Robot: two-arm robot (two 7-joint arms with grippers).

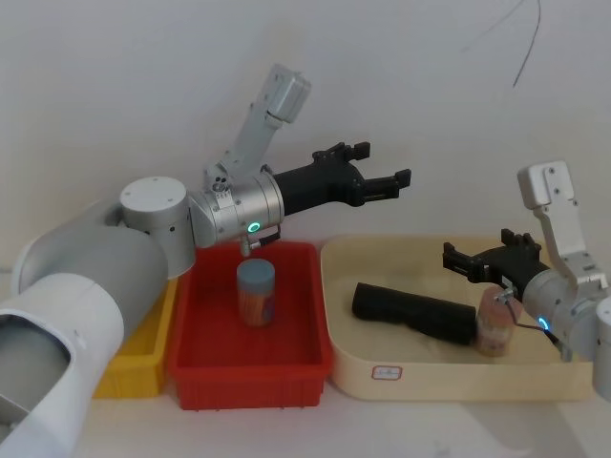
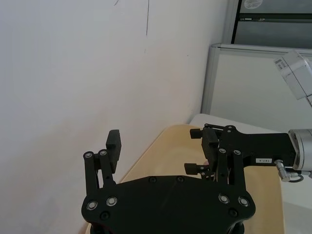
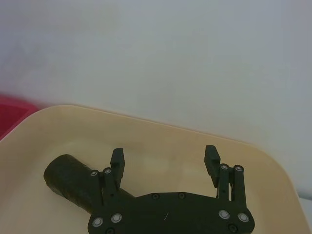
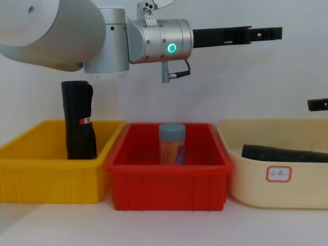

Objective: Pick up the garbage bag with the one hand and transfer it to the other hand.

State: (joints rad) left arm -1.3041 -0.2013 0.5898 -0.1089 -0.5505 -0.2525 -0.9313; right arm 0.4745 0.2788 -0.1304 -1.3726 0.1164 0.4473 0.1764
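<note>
Lying on its side in the cream tray [image 1: 573, 386], the garbage bag [image 1: 415, 311] was untouched. The left pincer [image 1: 380, 175] hovered high above the left part of the cream tray, fingers spread; the right pincer [image 1: 466, 263] hung spread over the tray, empty.
</note>
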